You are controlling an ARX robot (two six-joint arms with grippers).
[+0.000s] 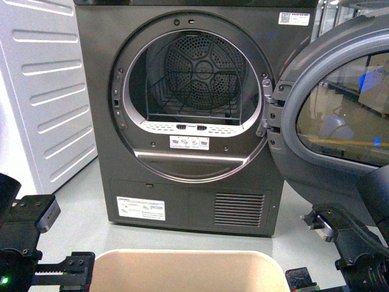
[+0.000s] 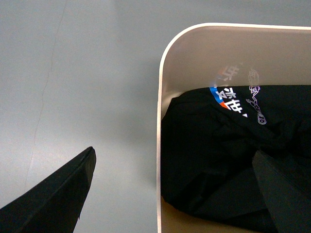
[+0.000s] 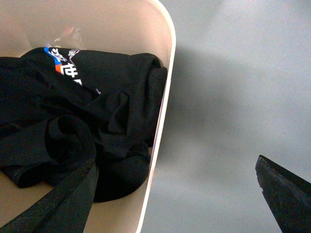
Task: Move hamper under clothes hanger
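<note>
The beige hamper (image 1: 188,271) stands on the floor at the near edge of the front view, between my two arms. A crumpled black garment (image 2: 218,160) with white and blue print lies in it. My left gripper (image 2: 172,187) is open and straddles the hamper's wall (image 2: 159,145), one finger over the floor and the other over the garment. My right gripper (image 3: 175,194) is open too and straddles the opposite wall (image 3: 163,111) the same way, above the black garment (image 3: 73,121). The clothes hanger is out of view.
A dark grey dryer (image 1: 194,121) stands straight ahead behind the hamper, its round door (image 1: 340,103) swung open to the right. A white ribbed cabinet (image 1: 42,91) stands at the left. Grey floor (image 2: 73,73) lies on both sides of the hamper.
</note>
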